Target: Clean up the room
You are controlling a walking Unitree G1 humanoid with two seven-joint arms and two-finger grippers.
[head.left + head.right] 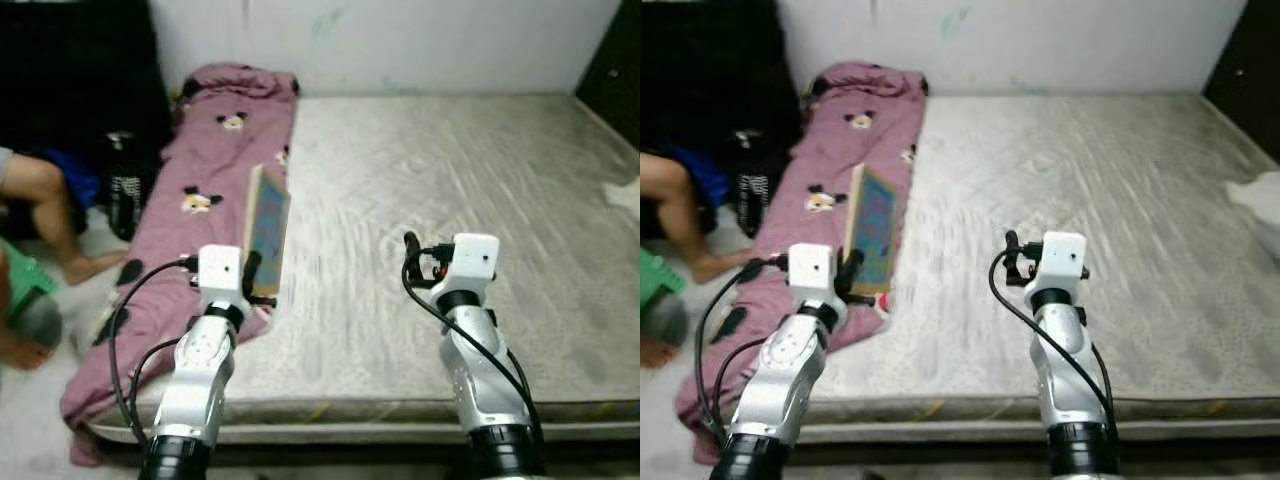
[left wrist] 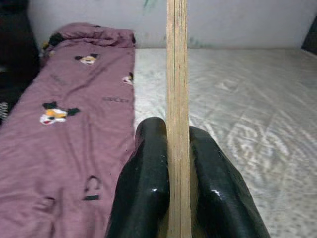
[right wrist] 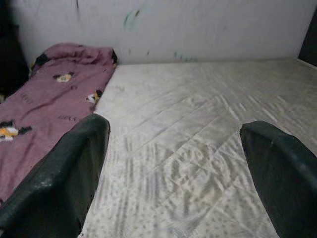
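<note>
My left gripper (image 1: 262, 272) is shut on a thin flat wooden board with a blue-green face, held upright on its edge above the seam between the purple blanket and the bare mattress. In the left wrist view the board's tan edge (image 2: 177, 99) runs straight up between the two black fingers (image 2: 143, 193). My right gripper (image 1: 410, 245) hangs open over the middle of the mattress (image 1: 450, 180), with nothing between its fingers (image 3: 64, 173). The purple blanket (image 1: 205, 170), printed with cartoon mice, lies along the mattress's left side and droops over its edge.
A person's bare leg (image 1: 45, 200) and foot rest on the floor to the left, next to a green stool (image 1: 20, 280) and a dark bag (image 1: 125, 185). A white cloth (image 1: 625, 195) lies at the mattress's right edge. The white wall (image 1: 400, 40) bounds the far side.
</note>
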